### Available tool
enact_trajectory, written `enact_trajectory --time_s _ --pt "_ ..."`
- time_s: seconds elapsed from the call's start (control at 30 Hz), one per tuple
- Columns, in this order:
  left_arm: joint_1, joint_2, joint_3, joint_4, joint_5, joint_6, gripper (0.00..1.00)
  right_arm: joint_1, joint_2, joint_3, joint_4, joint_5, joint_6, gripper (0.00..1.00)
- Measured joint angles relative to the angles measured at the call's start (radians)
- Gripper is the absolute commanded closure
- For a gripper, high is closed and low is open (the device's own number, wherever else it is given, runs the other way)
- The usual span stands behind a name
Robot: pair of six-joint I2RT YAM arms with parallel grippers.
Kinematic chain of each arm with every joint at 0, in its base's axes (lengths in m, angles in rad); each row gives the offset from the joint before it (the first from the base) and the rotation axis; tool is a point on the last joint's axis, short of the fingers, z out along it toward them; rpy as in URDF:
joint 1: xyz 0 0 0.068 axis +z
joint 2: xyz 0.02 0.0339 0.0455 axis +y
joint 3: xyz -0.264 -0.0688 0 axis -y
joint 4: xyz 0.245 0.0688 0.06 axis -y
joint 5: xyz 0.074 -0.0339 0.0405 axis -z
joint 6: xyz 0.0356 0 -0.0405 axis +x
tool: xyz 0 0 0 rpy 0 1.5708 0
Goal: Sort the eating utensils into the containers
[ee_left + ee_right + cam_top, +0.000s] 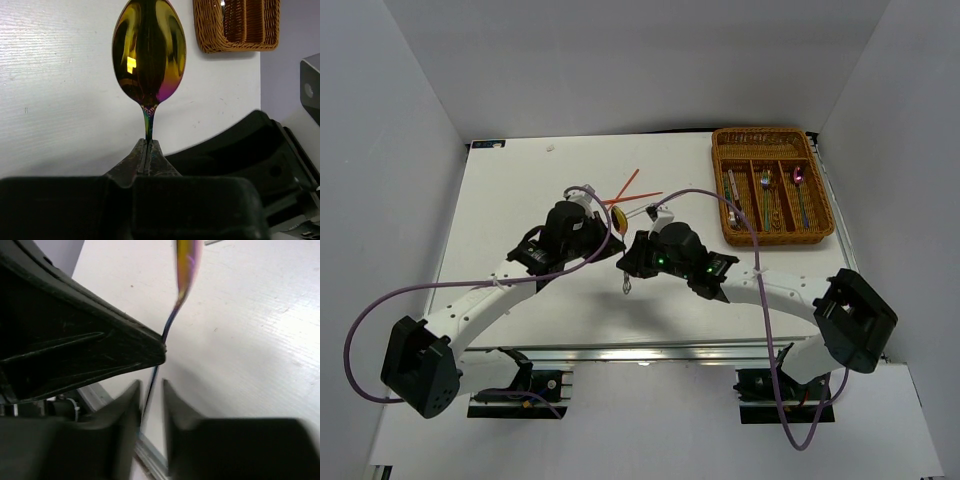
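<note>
My left gripper [148,142] is shut on the neck of an iridescent purple/gold spoon [149,50], held above the table with its bowl pointing away. In the top view that gripper [613,228] is at the table's middle and the spoon's bowl [618,218] shows just beyond it. My right gripper [151,385] is open, and the spoon's thin handle [170,322] runs down between its fingers [131,395] without being clamped. The right gripper [628,265] sits just in front of the left one. The wicker tray [772,232] stands at the far right and also shows in the left wrist view [210,30].
The tray's long slots hold a silver fork [733,190], a gold fork [766,188] and a purple spoon [800,180]. Thin red chopsticks [626,187] lie on the table beyond the grippers. White walls close in the table on three sides.
</note>
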Motion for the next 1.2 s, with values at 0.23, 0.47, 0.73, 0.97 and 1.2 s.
enact_trajectory --time_s 0.23,0.47,0.73,0.97,1.2 --pt "0.000 -0.001 0.016 -0.021 -0.011 0.014 0.02 -0.005 0.010 0.005 -0.010 0.011 -0.019 1.00" --pt "-0.004 -0.029 0.222 -0.223 -0.212 0.092 0.02 -0.199 -0.037 0.041 -0.270 0.053 -0.164 1.00" --pt "-0.004 -0.219 0.166 -0.359 -0.452 0.241 0.02 -0.771 0.079 0.366 -0.605 0.327 -0.557 1.00" --pt "-0.005 -0.261 -0.073 -0.377 -0.437 0.284 0.02 -0.970 0.428 0.658 -0.721 0.420 -0.737 1.00" --pt "-0.013 -0.319 -0.081 -0.316 -0.370 0.306 0.02 -0.951 0.634 0.862 -0.816 0.483 -0.813 1.00"
